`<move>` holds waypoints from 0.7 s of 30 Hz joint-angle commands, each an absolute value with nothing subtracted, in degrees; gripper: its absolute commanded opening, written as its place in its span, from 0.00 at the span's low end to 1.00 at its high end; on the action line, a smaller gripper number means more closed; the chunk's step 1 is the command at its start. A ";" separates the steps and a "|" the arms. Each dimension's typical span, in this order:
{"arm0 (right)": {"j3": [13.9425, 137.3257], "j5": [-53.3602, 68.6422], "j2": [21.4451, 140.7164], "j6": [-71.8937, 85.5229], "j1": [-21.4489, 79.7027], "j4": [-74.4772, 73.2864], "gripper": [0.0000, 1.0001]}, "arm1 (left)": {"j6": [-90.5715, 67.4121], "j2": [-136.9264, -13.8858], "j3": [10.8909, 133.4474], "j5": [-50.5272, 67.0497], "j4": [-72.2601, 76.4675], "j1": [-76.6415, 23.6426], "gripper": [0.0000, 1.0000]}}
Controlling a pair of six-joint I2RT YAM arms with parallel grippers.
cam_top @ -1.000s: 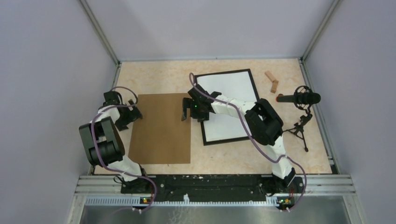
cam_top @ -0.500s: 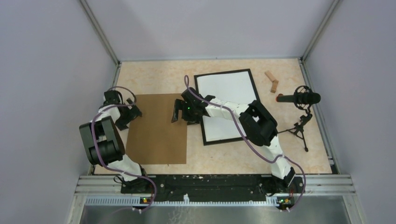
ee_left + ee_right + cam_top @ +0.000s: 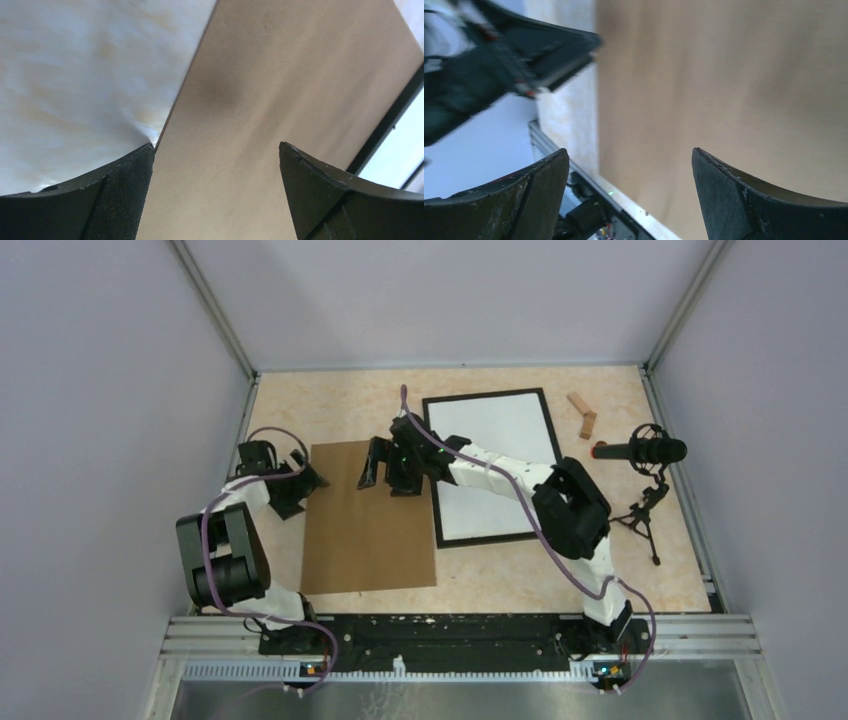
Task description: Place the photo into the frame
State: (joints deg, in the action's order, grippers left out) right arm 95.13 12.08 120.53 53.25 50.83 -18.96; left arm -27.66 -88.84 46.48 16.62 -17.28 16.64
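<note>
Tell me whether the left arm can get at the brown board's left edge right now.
Likely yes. The open left gripper sits right at that edge of the brown board, with nothing between them. The right gripper hangs over the board's far end, away from that edge.

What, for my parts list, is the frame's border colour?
Black; frame clearest in top view.
</note>
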 commanded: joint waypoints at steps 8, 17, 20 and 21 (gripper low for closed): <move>90.92 2.97 108.64 45.55 49.22 -29.25 0.90 | -35.96 -88.62 46.01 12.86 -31.26 9.87 0.99; 74.36 -1.11 96.33 42.24 54.34 -38.20 0.91 | -34.37 -82.40 44.41 8.05 -35.32 8.09 0.99; 67.58 -2.04 92.65 48.81 55.65 -37.31 0.91 | -34.61 -81.87 42.65 10.07 -35.08 7.88 0.99; 65.48 -1.39 91.75 50.45 55.71 -36.33 0.91 | -34.96 -81.72 41.95 10.64 -34.85 7.79 0.99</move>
State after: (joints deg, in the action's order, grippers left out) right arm 70.30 -0.16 99.39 44.31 54.39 -37.65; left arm -35.35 -83.07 44.71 11.55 -32.21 8.34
